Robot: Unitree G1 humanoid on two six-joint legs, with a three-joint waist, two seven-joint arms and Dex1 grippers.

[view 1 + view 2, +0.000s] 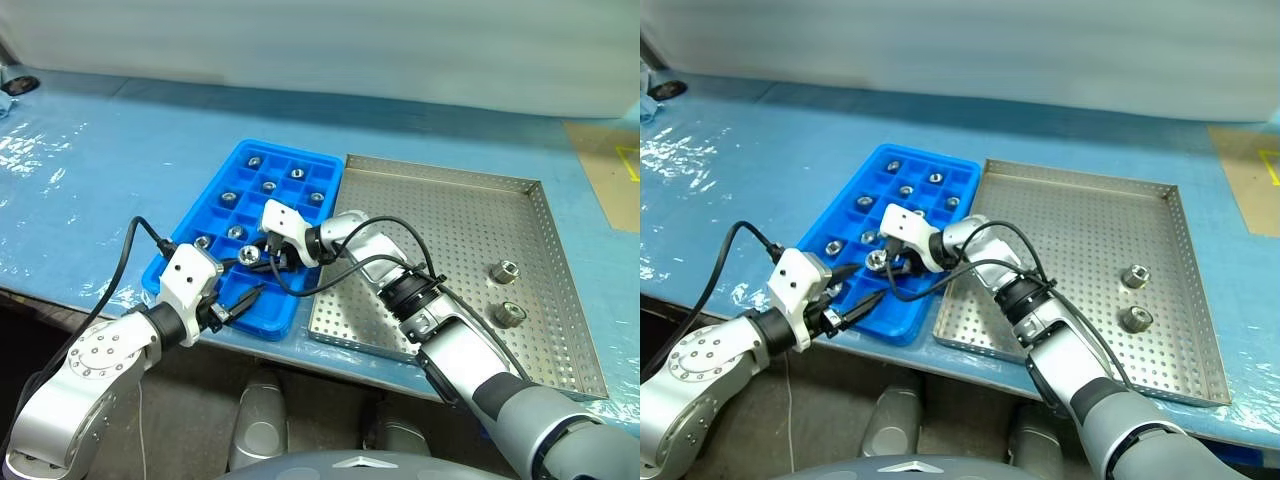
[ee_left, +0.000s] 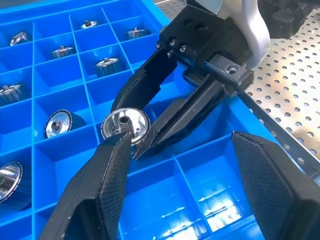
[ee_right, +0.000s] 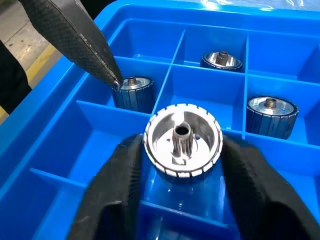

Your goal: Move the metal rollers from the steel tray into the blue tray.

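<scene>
One metal roller (image 3: 183, 139) sits between the right gripper (image 1: 262, 258) fingers over a near compartment of the blue tray (image 1: 205, 205), jaws part open, grip unclear. Two more rollers (image 1: 506, 292) lie in the steel tray (image 1: 450, 215). Left gripper (image 1: 243, 301) hovers open, empty.

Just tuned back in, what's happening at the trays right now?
The right gripper is over the blue tray with a roller between its jaws, above a compartment near the tray's front. Whether it still grips the roller I cannot tell. The left gripper waits open close by. Two rollers remain in the steel tray.
</scene>
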